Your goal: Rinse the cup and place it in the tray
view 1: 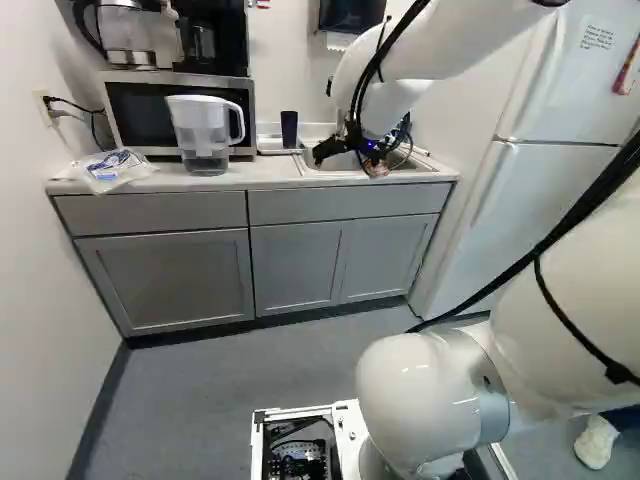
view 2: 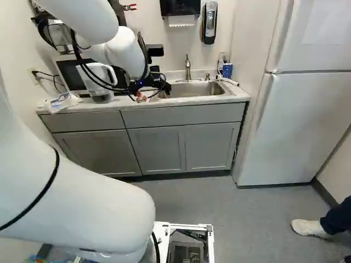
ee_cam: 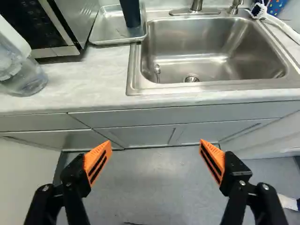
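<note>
- Gripper (view 1: 348, 163) is hanging wide open, orange pads (ee_cam: 94, 158) standing well apart, holding nothing.
- Ahead of it, the steel sink (ee_cam: 213, 44) is lying below the faucet (ee_cam: 197, 5).
- Ahead-left of it, the dark cup (ee_cam: 131, 13) is standing in the tray (ee_cam: 107, 33).
- Farther left, the pitcher (view 1: 203, 125) is standing before the microwave (view 1: 148, 105).

The room has white walls (view 1: 40, 280) with a dark baseboard (view 1: 98, 410) at floor level. The floor (view 1: 240, 380) is smooth and gray. A pale countertop (view 1: 240, 178) spans a row of gray base cabinets (view 1: 160, 280); drawer-style fronts sit above the doors. A microwave (view 1: 150, 115) rests on the countertop near the left wall. A white refrigerator (view 2: 307, 126) stands right of the cabinets. A dark towel dispenser (view 2: 180, 6) and a soap dispenser (view 2: 210, 22) are mounted on the back wall.
</note>
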